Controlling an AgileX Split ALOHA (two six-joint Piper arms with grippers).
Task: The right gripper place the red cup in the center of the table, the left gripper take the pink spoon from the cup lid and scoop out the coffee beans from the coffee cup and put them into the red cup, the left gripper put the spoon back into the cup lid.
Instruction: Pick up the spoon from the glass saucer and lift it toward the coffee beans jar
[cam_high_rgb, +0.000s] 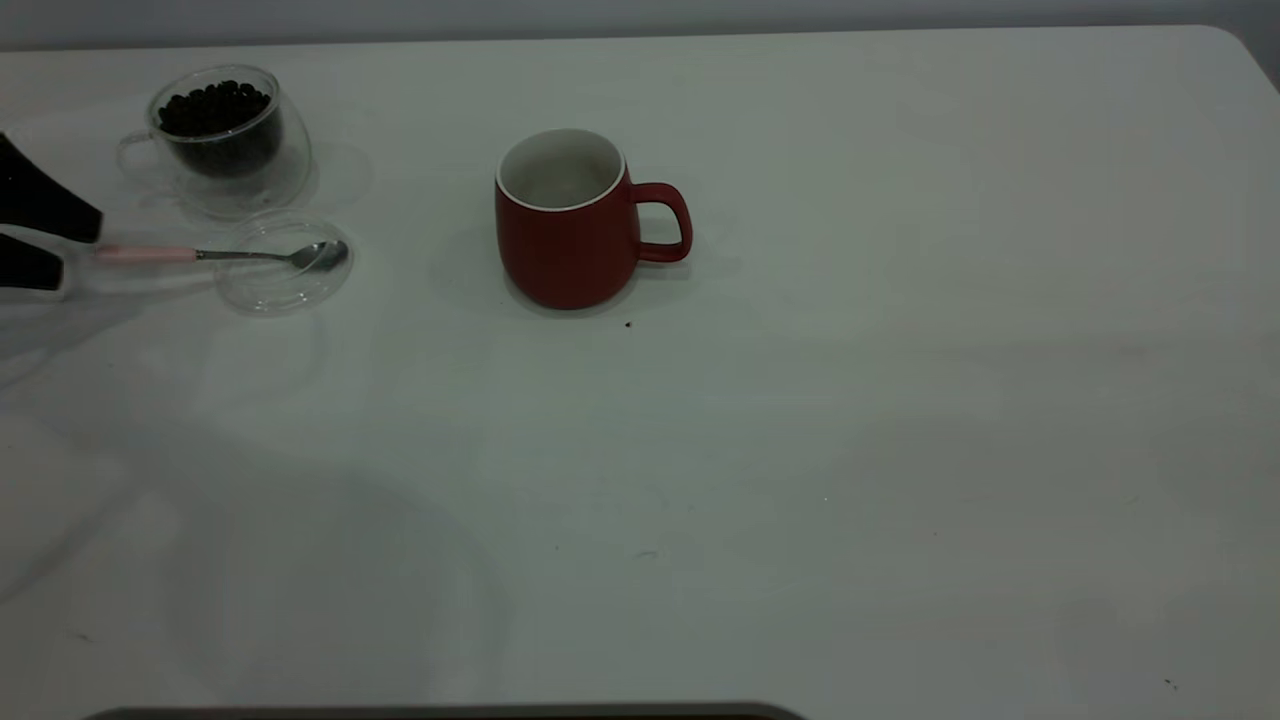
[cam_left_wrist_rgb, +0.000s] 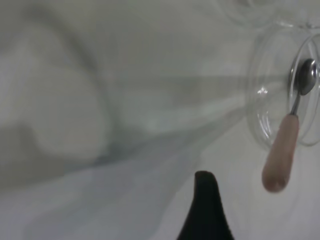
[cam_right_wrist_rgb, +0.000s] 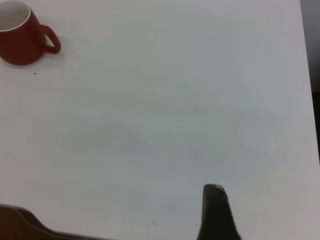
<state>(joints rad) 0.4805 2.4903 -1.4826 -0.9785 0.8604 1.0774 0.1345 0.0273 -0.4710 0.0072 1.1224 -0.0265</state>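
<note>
The left gripper (cam_high_rgb: 72, 248) reaches in low from the table's (cam_high_rgb: 800, 450) left edge, its two black fingers parted, one on each side of the line of the pink spoon's (cam_high_rgb: 145, 254) handle end and not yet closed on it. The spoon lies almost flat, its handle running out over the rim of the cup lid (cam_high_rgb: 282, 263) toward the gripper, its metal bowl resting inside the lid.

The likely trouble lies in the grasp: the handle is slim and smooth, and a closing finger that meets it off-centre could push it sideways, dragging the light clear lid along or flipping the bowl out onto the table. A pinch at the very tip may also let the spoon droop once lifted. The coffee cup (cam_high_rgb: 222, 137), heaped with coffee beans (cam_high_rgb: 215, 108), stands just behind the lid, close enough that a wide swing could clip its glass wall or handle.

The red cup (cam_high_rgb: 565, 220) stands upright near the table's centre, well apart from the lid, handle pointing right, white inside showing no beans. The right gripper (cam_right_wrist_rgb: 218, 212) hangs well clear of the cup over bare table; only one dark finger shows in its wrist view, so whether it is parted or closed cannot be judged.
</note>
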